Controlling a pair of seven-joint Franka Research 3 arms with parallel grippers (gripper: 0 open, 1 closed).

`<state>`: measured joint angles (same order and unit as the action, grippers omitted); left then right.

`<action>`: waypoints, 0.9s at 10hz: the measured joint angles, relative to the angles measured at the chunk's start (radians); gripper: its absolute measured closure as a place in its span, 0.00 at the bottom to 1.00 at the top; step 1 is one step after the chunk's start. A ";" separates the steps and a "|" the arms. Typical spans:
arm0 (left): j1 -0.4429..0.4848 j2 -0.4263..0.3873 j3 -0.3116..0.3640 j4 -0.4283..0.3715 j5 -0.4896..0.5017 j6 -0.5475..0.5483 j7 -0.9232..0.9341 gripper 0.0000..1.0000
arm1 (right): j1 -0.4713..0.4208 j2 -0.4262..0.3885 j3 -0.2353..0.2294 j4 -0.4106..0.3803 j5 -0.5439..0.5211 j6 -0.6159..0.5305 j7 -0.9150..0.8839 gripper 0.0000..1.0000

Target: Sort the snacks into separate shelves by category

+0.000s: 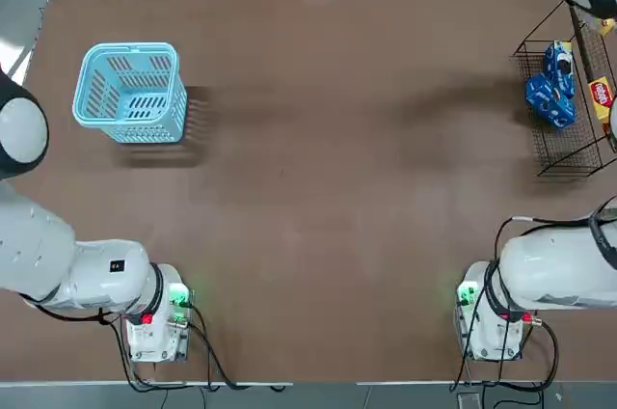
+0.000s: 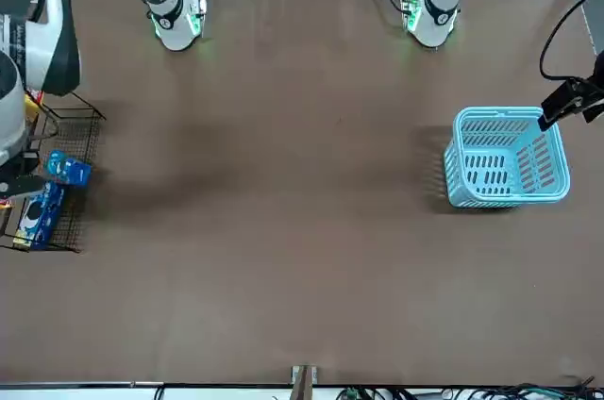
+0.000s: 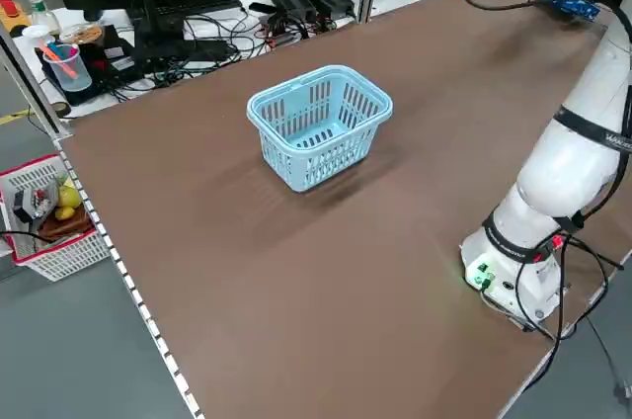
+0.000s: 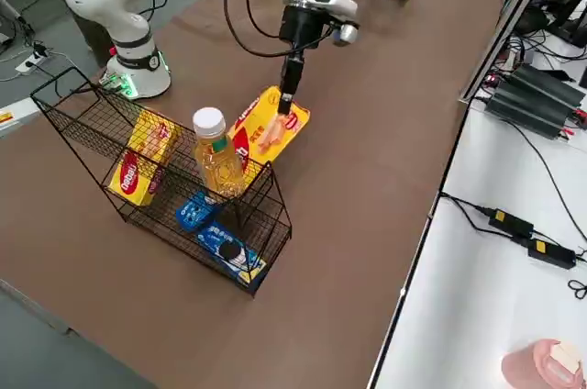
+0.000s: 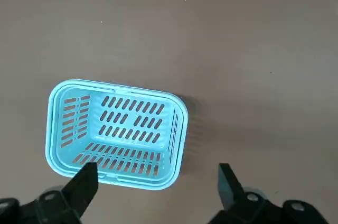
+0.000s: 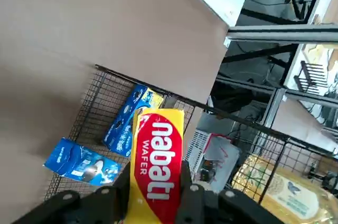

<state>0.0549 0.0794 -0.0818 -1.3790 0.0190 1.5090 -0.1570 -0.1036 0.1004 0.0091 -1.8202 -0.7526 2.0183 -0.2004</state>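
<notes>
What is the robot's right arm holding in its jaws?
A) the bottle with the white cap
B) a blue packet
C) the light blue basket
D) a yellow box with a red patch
D: the right gripper has its jaws shut on the yellow box with a red patch, held over the wire rack.

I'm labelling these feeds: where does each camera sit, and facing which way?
Top: overhead, looking down; both arms.
Front: across the table, facing the robot; both arms.
Left side: raised, diagonally down at the basket; one arm.
Right side: raised, diagonally down at the rack; both arms.
Left wrist: at the basket; its own fingers.
Right wrist: at the rack; its own fingers.
Both wrists look tableward.
</notes>
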 joint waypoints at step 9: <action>0.000 0.000 0.000 0.000 0.000 0.000 0.000 0.00 | -0.093 0.023 -0.004 -0.038 0.025 0.139 -0.001 0.63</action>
<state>0.0552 0.0794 -0.0818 -1.3788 0.0190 1.5090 -0.1569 -0.1964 0.1235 0.0054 -1.8586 -0.7275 2.1570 -0.2012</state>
